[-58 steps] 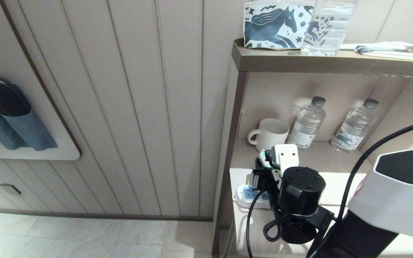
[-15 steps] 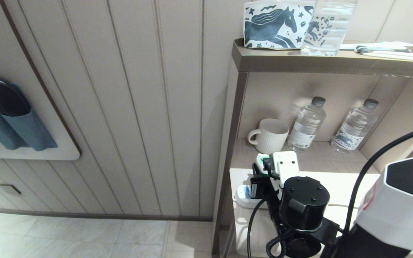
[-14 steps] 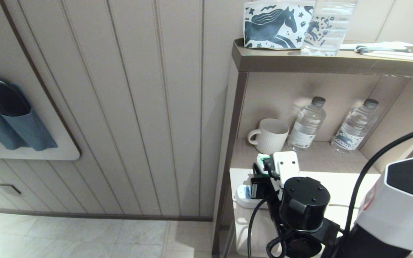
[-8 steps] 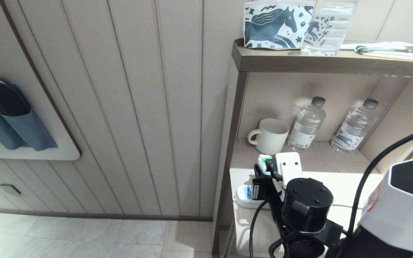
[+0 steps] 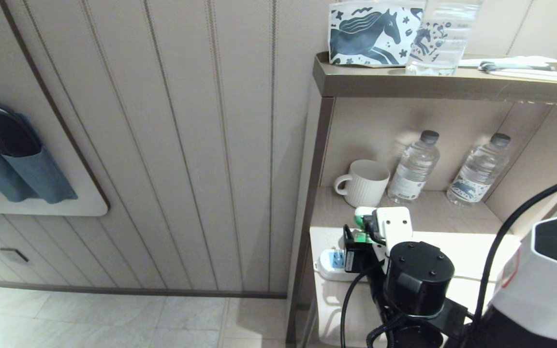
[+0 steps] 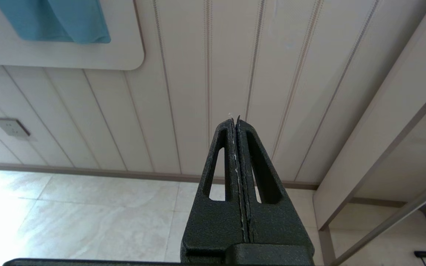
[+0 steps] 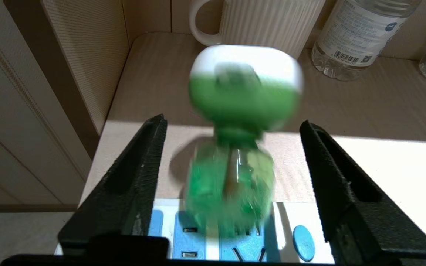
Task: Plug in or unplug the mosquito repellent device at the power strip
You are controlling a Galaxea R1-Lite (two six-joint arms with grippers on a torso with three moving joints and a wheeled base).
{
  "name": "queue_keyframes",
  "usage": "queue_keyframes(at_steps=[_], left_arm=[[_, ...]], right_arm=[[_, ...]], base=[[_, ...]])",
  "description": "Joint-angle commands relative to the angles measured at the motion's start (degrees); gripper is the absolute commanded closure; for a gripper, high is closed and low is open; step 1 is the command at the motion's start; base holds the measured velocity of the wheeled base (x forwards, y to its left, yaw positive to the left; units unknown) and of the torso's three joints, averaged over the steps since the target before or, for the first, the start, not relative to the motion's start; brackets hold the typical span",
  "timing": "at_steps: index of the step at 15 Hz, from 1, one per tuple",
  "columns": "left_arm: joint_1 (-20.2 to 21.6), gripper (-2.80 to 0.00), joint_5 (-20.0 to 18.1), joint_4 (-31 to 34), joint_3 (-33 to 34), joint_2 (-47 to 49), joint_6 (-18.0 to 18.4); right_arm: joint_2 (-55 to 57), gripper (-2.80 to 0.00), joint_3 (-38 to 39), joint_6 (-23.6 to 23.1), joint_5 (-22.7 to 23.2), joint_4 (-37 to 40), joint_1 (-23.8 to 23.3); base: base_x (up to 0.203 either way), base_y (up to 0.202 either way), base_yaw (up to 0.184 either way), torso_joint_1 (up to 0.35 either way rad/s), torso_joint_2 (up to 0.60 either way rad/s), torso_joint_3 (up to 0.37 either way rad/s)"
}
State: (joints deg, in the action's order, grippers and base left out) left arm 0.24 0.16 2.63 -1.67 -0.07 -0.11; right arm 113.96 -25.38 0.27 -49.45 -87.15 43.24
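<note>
The right gripper (image 7: 231,162) hangs over the lower shelf (image 5: 433,212) of the bedside unit, its two black fingers (image 7: 131,177) spread wide and touching nothing. Between them, clear of both, stands the mosquito repellent device (image 7: 240,122), blurred, with its white head toward the mug (image 7: 264,22) at 12 o'clock and its green bottle over the power strip (image 7: 283,229). Whether its plug sits in a socket cannot be told. The power strip lies well back from the shelf's front edge at 6 o'clock of the device, showing light-blue socket panels and a round blue button (image 7: 303,242). In the head view the device (image 5: 361,223) stands at 6 o'clock of the mug (image 5: 363,182), with two water bottles (image 5: 414,166) at the mug's 3 o'clock. The left gripper (image 6: 235,122) is parked facing the wall panelling (image 6: 205,74), its fingers pressed together on nothing.
</note>
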Motion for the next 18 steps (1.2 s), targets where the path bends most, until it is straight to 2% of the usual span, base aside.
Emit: queue_keyframes(at_steps=[1,7,11,12,15,18], left_arm=[[0.02,0.00,0.02,0.00,0.00,0.07,-0.07],[0.02,0.00,0.02,0.00,0.00,0.07,0.02],[0.02,0.00,0.02,0.00,0.00,0.07,-0.07],[0.02,0.00,0.11,0.00,0.00,0.07,0.02],[0.02,0.00,0.06,0.00,0.00,0.07,-0.07],[0.02,0.00,0.02,0.00,0.00,0.07,-0.06]], right_arm=[[-0.32,-2.80,0.46,0.30,-0.22,-2.80,0.00],[-2.82,-2.80,0.82,-0.33,-0.18,-2.63,-0.08],[-18.34,-2.80,0.57,-8.81,-0.07,1.38,-0.09],[-23.06,0.00,0.50,-10.54,-0.08,4.87,-0.14],[-39.34,0.00,0.20,-13.41,0.13,21.56,-1.47],[-57.71,0.00,-1.64,-14.29,0.23,43.92,-4.43]], base=[[0.000,0.000,0.000,0.000,0.00,0.000],[0.000,0.000,0.000,0.000,0.00,0.000],[0.000,0.000,0.000,0.000,0.00,0.000],[0.000,0.000,0.000,0.000,0.00,0.000],[0.000,0.000,0.000,0.000,0.00,0.000],[0.000,0.000,0.000,0.000,0.00,0.000]])
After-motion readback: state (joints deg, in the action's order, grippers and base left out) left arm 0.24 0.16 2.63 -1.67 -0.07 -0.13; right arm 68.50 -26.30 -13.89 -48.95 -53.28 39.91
